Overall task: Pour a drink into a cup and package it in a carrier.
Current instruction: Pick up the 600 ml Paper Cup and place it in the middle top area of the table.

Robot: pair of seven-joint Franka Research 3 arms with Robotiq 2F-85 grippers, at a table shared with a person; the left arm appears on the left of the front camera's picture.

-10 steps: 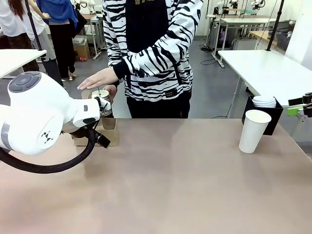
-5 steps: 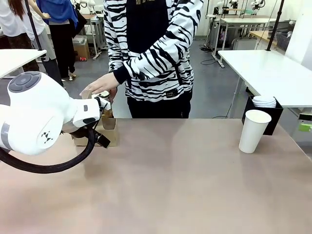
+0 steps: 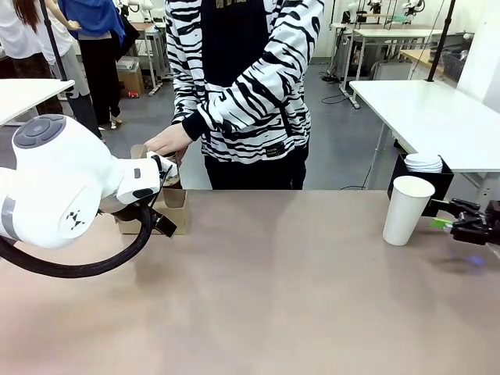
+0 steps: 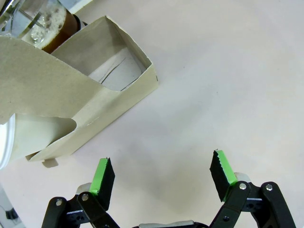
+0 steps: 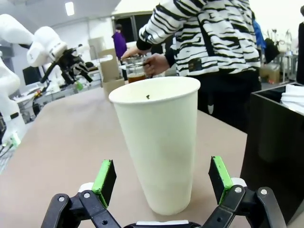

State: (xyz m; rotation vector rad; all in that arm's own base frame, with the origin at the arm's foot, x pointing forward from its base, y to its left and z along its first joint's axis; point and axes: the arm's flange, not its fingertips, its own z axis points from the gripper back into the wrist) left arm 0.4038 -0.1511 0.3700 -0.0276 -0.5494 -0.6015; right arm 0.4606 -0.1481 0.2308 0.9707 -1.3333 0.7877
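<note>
A tall white paper cup (image 3: 406, 209) stands open-topped, without a lid, at the table's right. My right gripper (image 5: 164, 183) is open and points at the cup (image 5: 159, 142), not touching it; from the front, the right gripper (image 3: 455, 219) sits just right of it. The brown cardboard carrier (image 3: 170, 208) stands at the far left. My left gripper (image 4: 161, 175) hangs open over bare table beside the carrier (image 4: 71, 95). Behind the carrier, a person's hand (image 3: 166, 141) holds the glass jug (image 3: 166, 172) of amber drink (image 4: 56, 33).
A black box (image 3: 426, 178) with a stack of white lids stands behind the cup at the table's right edge. My left arm's white body (image 3: 62, 183) covers the near left. The person stands at the far edge.
My right gripper has dropped from the upper right edge to table height beside the cup. The person's hand has come down from above onto the jug.
</note>
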